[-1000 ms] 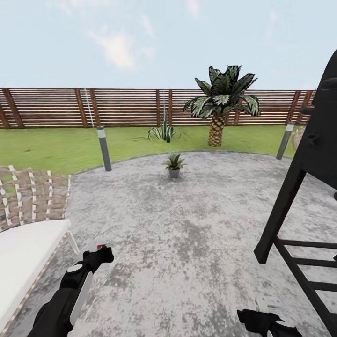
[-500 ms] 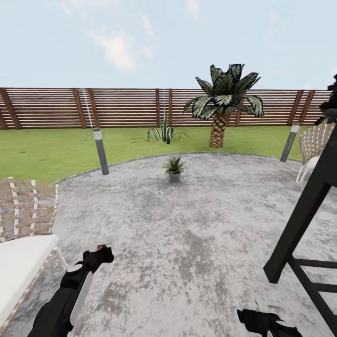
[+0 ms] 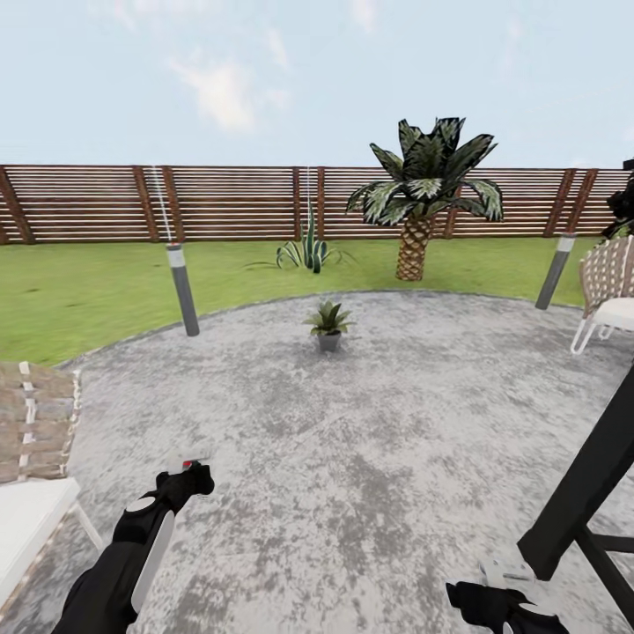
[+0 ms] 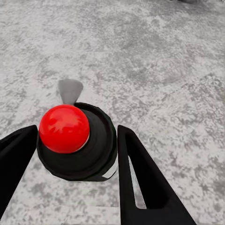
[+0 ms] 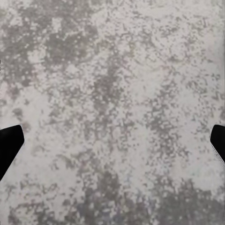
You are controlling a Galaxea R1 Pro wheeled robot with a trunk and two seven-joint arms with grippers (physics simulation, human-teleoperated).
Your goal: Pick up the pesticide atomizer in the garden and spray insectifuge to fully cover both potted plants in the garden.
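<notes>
My left gripper (image 3: 187, 480) is low at the left of the head view, shut on the pesticide atomizer (image 3: 187, 464). In the left wrist view the atomizer (image 4: 96, 154) shows a dark body, a red round cap and a grey nozzle between the two black fingers (image 4: 140, 178) of that gripper (image 4: 75, 140). One potted plant (image 3: 328, 322), a green rosette in a small grey pot, stands on the stone patio (image 3: 370, 458) well ahead, near its far edge. My right gripper (image 3: 495, 600) hangs low at the right, open over bare stone (image 5: 112, 145).
A black slanted frame (image 3: 586, 497) stands close at the right. Wicker chairs sit at the left (image 3: 35, 431) and far right (image 3: 612, 286). Two grey bollards (image 3: 182, 289) (image 3: 556, 269) edge the patio. Beyond on the lawn are a spiky agave (image 3: 308, 251), a palm (image 3: 421, 207) and the fence (image 3: 176, 202).
The whole view has shifted: the left chair slid out leftward and the black frame out rightward, so the camera moved. Both arms hold the same place in the picture.
</notes>
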